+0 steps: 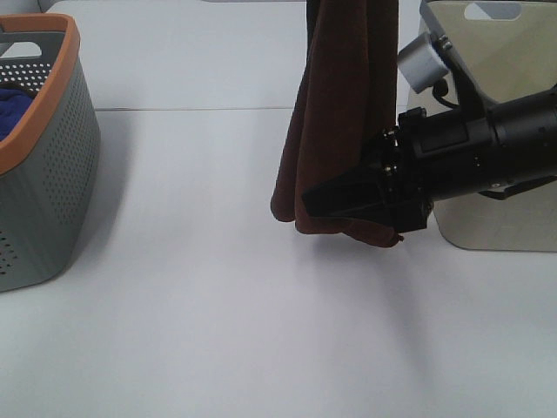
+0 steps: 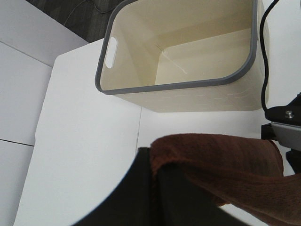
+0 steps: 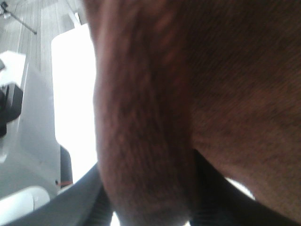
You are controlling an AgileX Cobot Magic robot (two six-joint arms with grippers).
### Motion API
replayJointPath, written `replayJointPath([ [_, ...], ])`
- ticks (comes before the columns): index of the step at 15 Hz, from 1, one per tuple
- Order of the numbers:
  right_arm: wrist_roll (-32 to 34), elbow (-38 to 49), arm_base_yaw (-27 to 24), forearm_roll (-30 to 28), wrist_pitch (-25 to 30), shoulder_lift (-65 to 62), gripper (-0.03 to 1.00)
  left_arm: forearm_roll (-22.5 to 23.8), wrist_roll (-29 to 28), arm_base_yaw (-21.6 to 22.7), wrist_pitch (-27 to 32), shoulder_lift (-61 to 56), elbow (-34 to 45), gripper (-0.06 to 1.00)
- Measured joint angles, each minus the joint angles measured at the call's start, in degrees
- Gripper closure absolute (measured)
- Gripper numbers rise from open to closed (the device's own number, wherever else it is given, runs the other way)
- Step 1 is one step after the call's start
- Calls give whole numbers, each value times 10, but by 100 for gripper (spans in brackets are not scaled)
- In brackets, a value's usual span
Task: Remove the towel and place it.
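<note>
The dark maroon towel [image 1: 335,113] hangs in long folds from above the top edge of the exterior view, its lower end just above the white table. In the left wrist view, my left gripper [image 2: 154,165] is shut on the towel's [image 2: 225,160] upper hem, pinched between its dark fingers. My right gripper [image 1: 318,205] reaches in from the right at the towel's lower part, one finger in front of the cloth. In the right wrist view the towel [image 3: 188,94] fills the gap of the right gripper [image 3: 148,207], and both fingers press against the fold.
A grey perforated basket [image 1: 52,174] with an orange rim stands at the left edge, with a blue cloth [image 1: 13,104] inside. A cream bin [image 1: 500,52] with a grey rim [image 2: 178,87] stands at the back right, behind my right arm.
</note>
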Motion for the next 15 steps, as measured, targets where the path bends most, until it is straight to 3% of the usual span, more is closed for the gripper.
replayJointPath([
  [4, 61, 0, 0, -80, -13, -64, 64, 13, 0, 0, 1, 0, 0, 94],
  [8, 90, 0, 0, -88, 29, -88, 65, 13, 0, 0, 2, 0, 0, 94],
  [15, 101, 0, 0, -97, 9, -88, 85, 12, -1, 0, 2, 0, 0, 94],
])
